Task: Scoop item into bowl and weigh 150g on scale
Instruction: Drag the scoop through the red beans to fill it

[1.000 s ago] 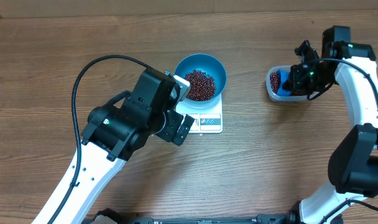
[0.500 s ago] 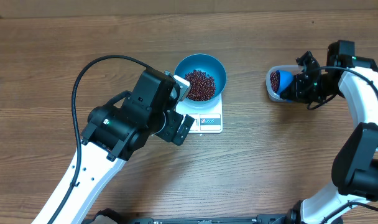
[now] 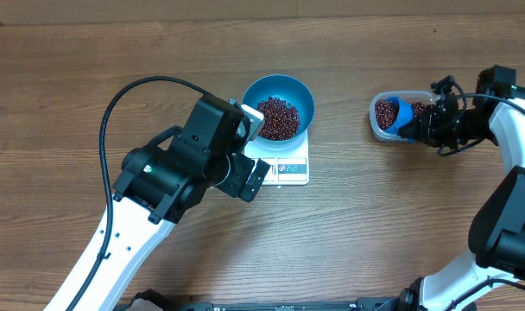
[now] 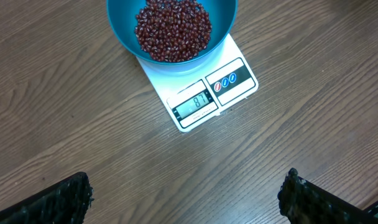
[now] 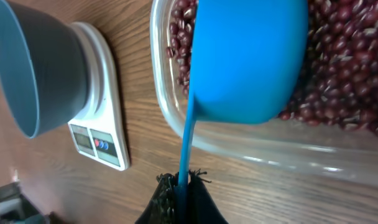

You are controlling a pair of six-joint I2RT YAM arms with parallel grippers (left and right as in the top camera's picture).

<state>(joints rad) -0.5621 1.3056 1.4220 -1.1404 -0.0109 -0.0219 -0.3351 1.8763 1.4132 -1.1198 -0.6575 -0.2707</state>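
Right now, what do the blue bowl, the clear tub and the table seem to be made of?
The bowl: probably plastic, smooth, evenly bright blue with a soft sheen. The tub: clear plastic, it seems; the beans show through its glossy wall. The table: wood or wood-look laminate, matt, with brown grain lines; which one, I cannot tell.

The bench [image 3: 375, 225] is mid-brown wood with long, streaky grain. The bowl [image 3: 304, 97] is bright sky blue, and the beans [image 3: 277, 118] in it are dark red-brown, some flecked pale. The scale [image 3: 290, 169] is white; its display [image 4: 194, 104] is pale grey-green with dark digits, and its buttons [image 4: 224, 81] are red and blue. The scoop [image 3: 401, 113] is a similar blue and the tub [image 3: 378, 130] is clear. The left arm [image 3: 172, 168] and right arm [image 3: 515, 138] are black and white.
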